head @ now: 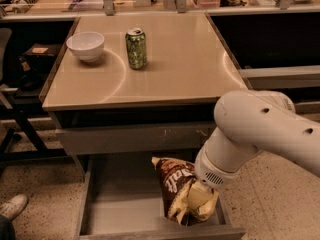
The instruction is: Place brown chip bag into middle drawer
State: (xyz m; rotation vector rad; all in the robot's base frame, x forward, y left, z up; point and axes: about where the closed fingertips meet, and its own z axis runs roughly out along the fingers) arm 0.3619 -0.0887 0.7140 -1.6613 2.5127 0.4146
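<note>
Our gripper [199,199] hangs low in the drawer [120,211], clamped on the bag [174,183]. The bag stands tilted to its left, at the drawer's right end. Above it is a drawer front [130,139]. Further up and left, a can [136,48] and bowl [85,45] sit on the table [185,64].

The pincer [201,198] and brown chip bag [174,180] sit in middle drawer [116,215].

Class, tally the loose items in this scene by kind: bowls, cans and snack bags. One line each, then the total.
Bowls: 1, the white bowl on the table.
Cans: 1, the green can on the table.
Snack bags: 1, the brown chip bag, held by the gripper over the open middle drawer.
Total: 3
</note>
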